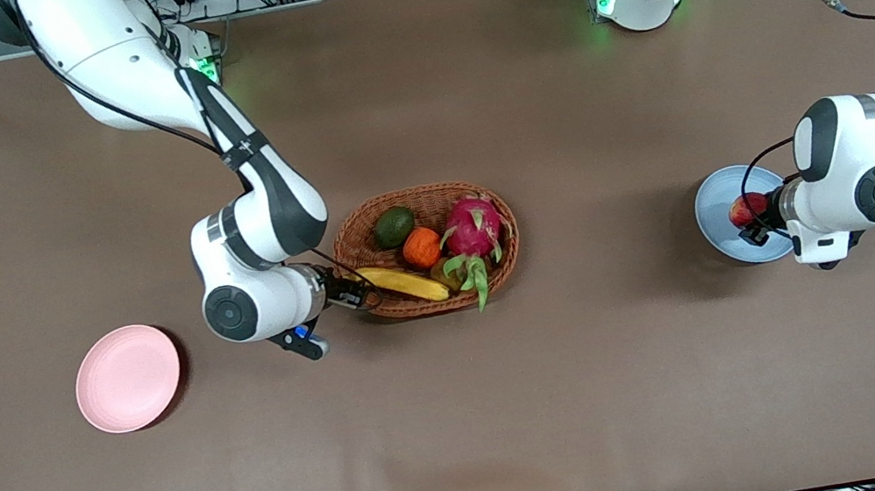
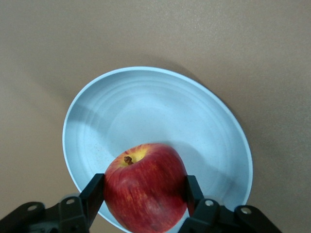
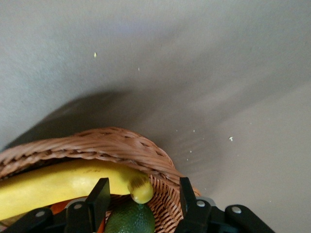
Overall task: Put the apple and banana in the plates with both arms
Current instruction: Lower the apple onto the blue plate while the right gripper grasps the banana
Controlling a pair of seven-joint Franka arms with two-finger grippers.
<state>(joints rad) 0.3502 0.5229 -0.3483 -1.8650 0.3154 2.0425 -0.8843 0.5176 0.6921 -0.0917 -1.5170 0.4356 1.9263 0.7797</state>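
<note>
Holding the apple (image 1: 748, 209) over the blue plate (image 1: 716, 199), the left hand (image 1: 752, 215) hangs at the left arm's end of the bench (image 1: 466, 418) in the front view; I judge the release is the step in hand there. The right hand (image 1: 351, 289) is at the basket (image 1: 418, 195) rim, by the banana's (image 1: 401, 283) tip. The banana lies along the basket's 6 o'clock edge, beside an orange (image 1: 421, 247), an avocado (image 1: 393, 226) and a dragon fruit (image 1: 474, 227). The pink plate (image 1: 127, 378) lies bare toward the right arm's end.

From the left wrist, fingers (image 2: 92, 196) clamp the apple (image 2: 146, 187), red with a yellow patch round its stem, above the plate (image 2: 155, 111). Next it needs letting go.

From the right wrist, the fingers (image 3: 99, 196) stand wide and apart from the banana (image 3: 63, 187), whose dark-tipped end lies between them over the wicker (image 3: 121, 145). The avocado (image 3: 130, 219) sits below. Next, I judge, closing on the banana, lifting clear of the rim.
</note>
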